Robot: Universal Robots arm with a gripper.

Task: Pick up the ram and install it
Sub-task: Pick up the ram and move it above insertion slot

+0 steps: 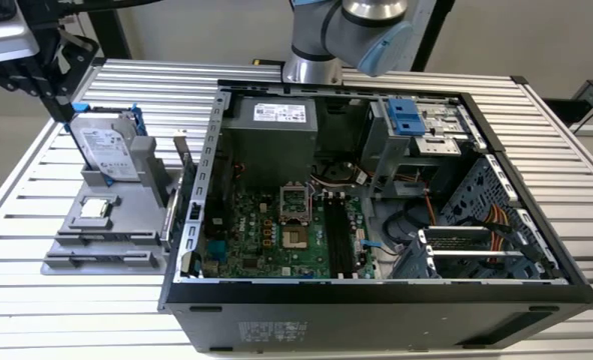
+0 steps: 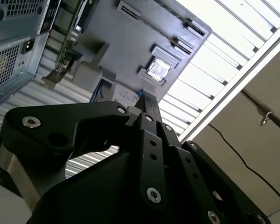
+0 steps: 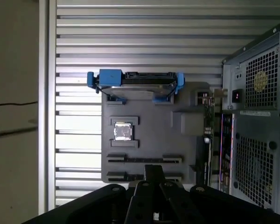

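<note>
the ram (image 3: pixel 144 159) looks to us like the thin dark strip set on edge in a slot of the grey holder (image 3: pixel 163 137) on the worktop (image 3: pixel 130 37), near the processor chip (image 3: pixel 122 132). the gripper (image 3: pixel 153 169) hovers over the hard drive at the holder's far end, fingers pressed together and holding nothing. for a clean pick, we judge it should centre on the stick's length, square to its flat faces.

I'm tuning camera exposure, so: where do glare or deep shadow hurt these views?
Second wrist view: the table slats are blown out to white, the processor glints, and the gripper is a dark mass. First wrist view: slats beside the grey tray wash out pale. Exterior view: evenly lit, though the computer case's near wall is dark.
</note>
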